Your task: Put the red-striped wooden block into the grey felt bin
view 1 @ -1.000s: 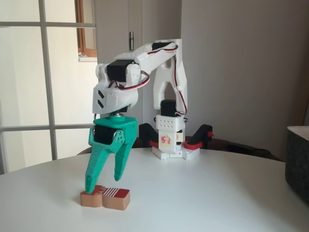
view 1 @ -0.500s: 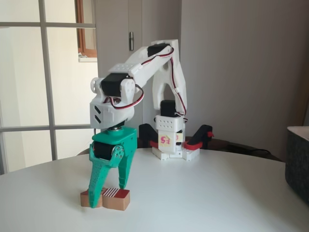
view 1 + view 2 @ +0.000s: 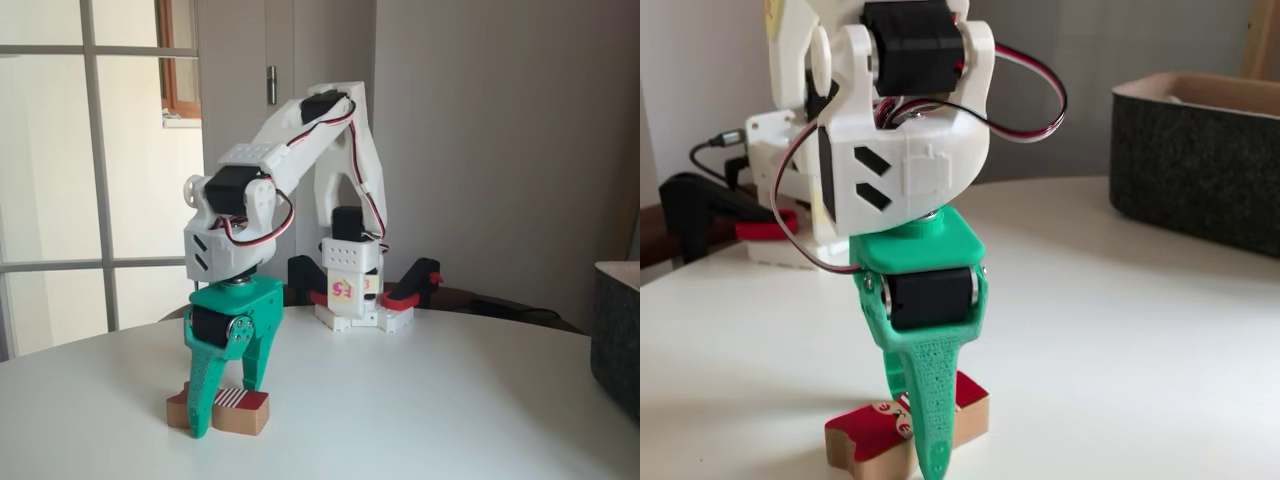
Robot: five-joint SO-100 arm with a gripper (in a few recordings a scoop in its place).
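A round white table (image 3: 450, 400) carries the scene; its far edge curves across the middle of a fixed view. Behind its left edge stands a tall window (image 3: 60, 160) with pale grey bars, bright with daylight. A white door (image 3: 240, 60) with a metal hinge is behind the far edge, and a plain grey wall (image 3: 500, 130) fills the right background

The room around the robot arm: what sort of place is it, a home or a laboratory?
Probably a home room, not a laboratory. A round white table stands by a tall paned window and plain painted walls, and a grey felt bin sits on it. The green gripper straddles a red-striped wooden block.
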